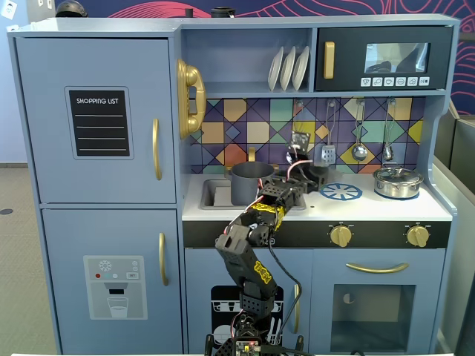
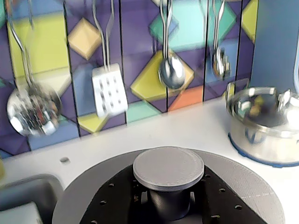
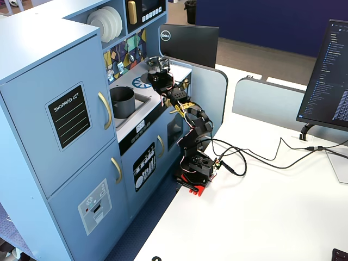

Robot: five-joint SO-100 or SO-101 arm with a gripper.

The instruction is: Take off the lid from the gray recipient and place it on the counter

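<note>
Lid [image 2: 168, 169] fills the bottom of the wrist view, knob centred right in front of my tool, which is clenched on that knob; the disc sits above the white bench [image 2: 187, 130], shiny silver pot [image 2: 266, 123] to the right. In a fixed view my tool [image 1: 293, 182] holds just right of the gray recipient [image 1: 252, 182], now open-topped in the sink. In the other fixed view, tool [image 3: 159, 78] is over the bench, recipient [image 3: 122, 101] apart, lower left.

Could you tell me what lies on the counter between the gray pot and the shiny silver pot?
In a fixed view, the gripper with the lid and the blue burner print lie between the gray pot and the silver pot.
</note>
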